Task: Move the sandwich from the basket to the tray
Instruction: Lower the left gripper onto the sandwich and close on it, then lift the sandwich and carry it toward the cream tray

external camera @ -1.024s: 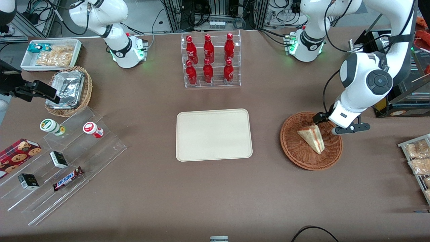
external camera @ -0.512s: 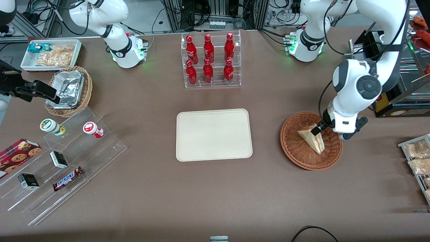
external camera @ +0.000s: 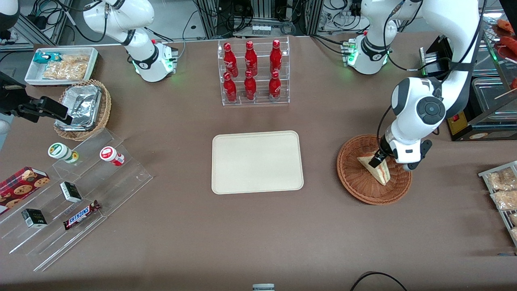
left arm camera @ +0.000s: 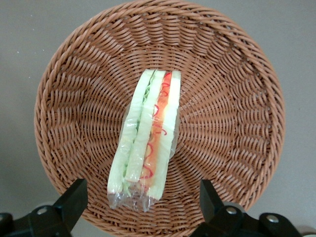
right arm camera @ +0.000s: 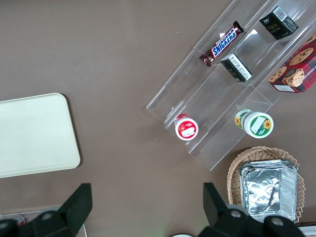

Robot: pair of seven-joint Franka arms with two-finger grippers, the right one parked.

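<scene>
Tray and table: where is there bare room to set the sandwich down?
The whole tray is bare. Table is also open between tray and basket, and nearer the camera. The basket is mostly empty: sandwich fills its middle, open pincer above it. The bottle rack borders the tray's farther edge.

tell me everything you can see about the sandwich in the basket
The sandwich is a triangular wedge of pale bread in clear wrap, with green, pink and red filling showing along its cut edge. It rests on the woven floor of the reddish-brown wicker basket, roughly at its middle, cut edge up. The left arm's claw hovers open over its broad end, fingers on either side, not touching it.
</scene>
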